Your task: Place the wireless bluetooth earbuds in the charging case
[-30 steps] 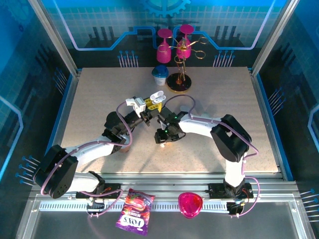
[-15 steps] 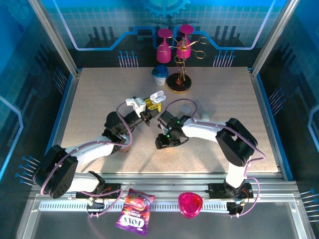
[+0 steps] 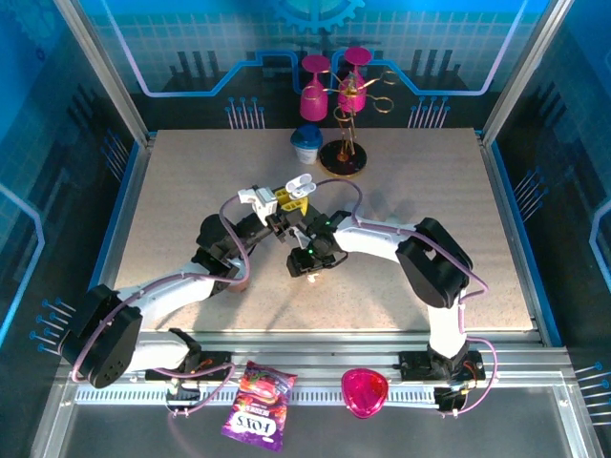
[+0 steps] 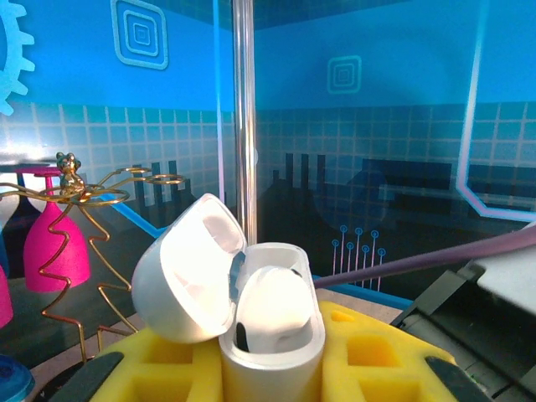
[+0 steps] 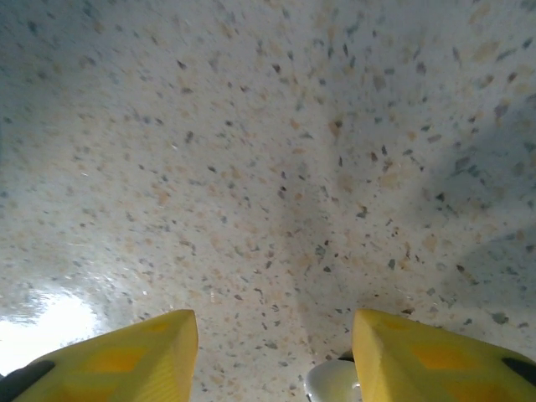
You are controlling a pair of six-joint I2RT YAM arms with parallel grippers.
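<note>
My left gripper (image 3: pixel 292 197) is shut on the white charging case (image 4: pixel 272 364), which stands upright between its yellow pads (image 4: pixel 368 352). The case's lid (image 4: pixel 188 276) is swung open to the left. One white earbud (image 4: pixel 272 310) sits in the case. In the top view the case (image 3: pixel 302 182) is held above the table's middle. My right gripper (image 3: pixel 304 260) points down at the table just in front of it. Its yellow fingers (image 5: pixel 126 356) stand well apart. A small white rounded earbud (image 5: pixel 331 381) lies on the table against the inner side of the right finger.
At the back stands a gold wire stand (image 3: pixel 346 143) with pink glasses, and beside it a blue cup (image 3: pixel 306 143). A purple candy bag (image 3: pixel 258 405) and a pink dish (image 3: pixel 365 391) lie on the front rail. The speckled table (image 5: pixel 268 167) is bare under the right gripper but for the small white earbud.
The right arm has swung its gripper a little to the left, closer under the left gripper, and its fingers have spread wider. The left arm still holds the case in place.
</note>
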